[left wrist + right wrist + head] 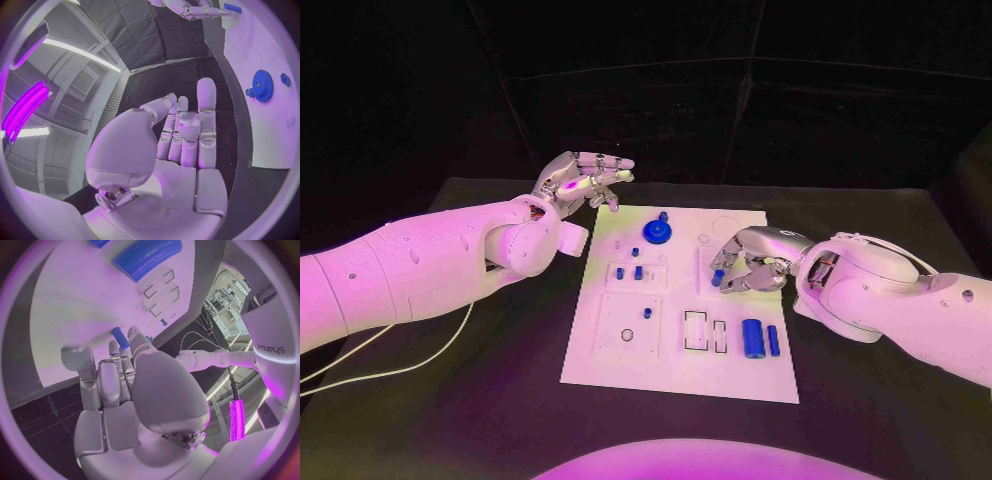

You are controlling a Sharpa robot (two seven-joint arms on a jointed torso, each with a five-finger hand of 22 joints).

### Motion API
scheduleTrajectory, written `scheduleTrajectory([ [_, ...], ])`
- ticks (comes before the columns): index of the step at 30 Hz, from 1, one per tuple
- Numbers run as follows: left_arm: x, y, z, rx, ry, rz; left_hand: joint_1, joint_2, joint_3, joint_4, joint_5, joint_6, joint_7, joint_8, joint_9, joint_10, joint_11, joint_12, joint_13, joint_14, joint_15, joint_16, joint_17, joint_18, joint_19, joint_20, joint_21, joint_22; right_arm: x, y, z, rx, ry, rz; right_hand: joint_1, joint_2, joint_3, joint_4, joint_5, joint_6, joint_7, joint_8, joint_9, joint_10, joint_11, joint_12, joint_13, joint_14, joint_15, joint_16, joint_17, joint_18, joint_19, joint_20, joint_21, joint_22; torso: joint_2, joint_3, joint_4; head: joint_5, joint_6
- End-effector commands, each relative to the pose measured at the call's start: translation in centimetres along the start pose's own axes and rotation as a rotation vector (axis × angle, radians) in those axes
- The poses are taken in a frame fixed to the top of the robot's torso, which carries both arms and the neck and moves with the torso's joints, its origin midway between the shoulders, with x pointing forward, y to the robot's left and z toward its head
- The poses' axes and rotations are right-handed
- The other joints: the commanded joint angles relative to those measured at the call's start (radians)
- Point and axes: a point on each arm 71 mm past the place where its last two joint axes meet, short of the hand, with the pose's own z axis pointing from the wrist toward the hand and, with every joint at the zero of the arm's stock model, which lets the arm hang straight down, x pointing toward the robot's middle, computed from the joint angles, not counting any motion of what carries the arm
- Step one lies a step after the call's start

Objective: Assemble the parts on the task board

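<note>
Head view shows the right hand [750,262] over the task board's right edge, its fingers pinching a small blue peg [718,279] near the board's middle row. The peg is a short cylinder; in the right wrist view [120,338] it sticks out beyond the fingertips with its long axis running roughly along the fingers toward the board. It looks rigid, light and smooth, so probably slippery; a grip on its upper half would leave the lower end free. The white task board [733,370] lies lengthwise away from the robot on the black counter [877,420]. On it sit a blue gear [658,233] near the far end, two short pegs [629,272] standing left of centre, and a large blue cylinder [753,338] lying beside a slim one, both pointing along the board. The left hand [584,180] is raised beyond the board's far left corner, fingers loosely apart, holding nothing.
</note>
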Motion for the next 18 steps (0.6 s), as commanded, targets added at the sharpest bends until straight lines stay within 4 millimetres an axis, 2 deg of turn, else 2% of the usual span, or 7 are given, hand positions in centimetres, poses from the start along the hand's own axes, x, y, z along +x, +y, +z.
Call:
scheduleTrajectory([
  [1, 0.1, -0.07, 0.02, 0.005, 0.013, -0.008, -0.002, 0.005, -0.006, 0.0, -0.002, -0.004, 0.003, 0.006, -0.001, -0.006, 0.001, 0.006, 0.002, -0.007, 0.0, -0.006, -0.002, 0.013, -0.004, 0.001, -0.006, -0.002, 0.09, 0.15, 0.18, -0.005, 0.009, -0.026, 0.004, 0.015, 0.014, -0.001, -0.007, 0.017, -0.001, 0.007, 0.001, 0.019, -0.001, -0.01, -0.001, 0.024, -0.006, 0.001, -0.001, 0.014, 0.01, 0.0, 0.007, 0.003, 0.0, -0.0002, -0.0007, 0.002, -0.001],
  [5, 0.09, -0.06, 0.01, 0.004, 0.012, -0.007, -0.002, 0.005, -0.006, 0.0, -0.002, -0.004, 0.003, 0.006, -0.001, -0.006, 0.001, 0.006, 0.002, -0.007, 0.0, -0.006, -0.002, 0.013, -0.004, 0.001, -0.006, -0.002, 0.22, 0.37, 0.43, -0.008, 0.015, -0.033, 0.01, 0.025, 0.04, 0.001, -0.009, 0.049, -0.002, 0.016, 0.003, 0.057, -0.006, -0.019, 0.0, 0.027, -0.011, 0.006, 0.007, 0.011, 0.018, -0.003, 0.017, 0.019, 0.0, -0.0001, -0.0005, 0.003, -0.002],
  [14, 0.08, -0.06, 0.01, 0.004, 0.013, -0.008, -0.002, 0.005, -0.006, 0.0, -0.002, -0.004, 0.003, 0.006, -0.001, -0.006, 0.001, 0.006, 0.002, -0.007, 0.0, -0.006, -0.002, 0.013, -0.004, 0.001, -0.006, -0.002, 0.31, 0.75, 0.84, -0.01, 0.01, -0.049, 0.005, 0.028, 0.082, 0.011, -0.012, 0.104, -0.008, 0.03, 0.004, 0.109, -0.015, -0.041, 0.001, 0.031, -0.018, 0.018, 0.022, 0.008, 0.028, -0.01, 0.03, 0.038, 0.0, 0.0002, -0.0019, 0.008, -0.005],
  [18, 0.08, -0.06, 0.0, 0.004, 0.013, -0.008, -0.002, 0.005, -0.006, 0.0, -0.002, -0.004, 0.003, 0.006, -0.001, -0.006, 0.001, 0.006, 0.002, -0.007, 0.0, -0.006, -0.002, 0.013, -0.004, 0.001, -0.006, -0.002, 0.16, 0.79, 0.96, 0.0, -0.014, -0.051, 0.013, 0.045, 0.119, 0.014, -0.044, 0.134, -0.017, 0.04, 0.005, 0.132, -0.023, -0.051, 0.001, 0.033, -0.026, 0.023, 0.028, 0.005, 0.034, -0.017, 0.041, 0.054, 0.0, -0.0002, -0.0015, 0.006, -0.006],
])
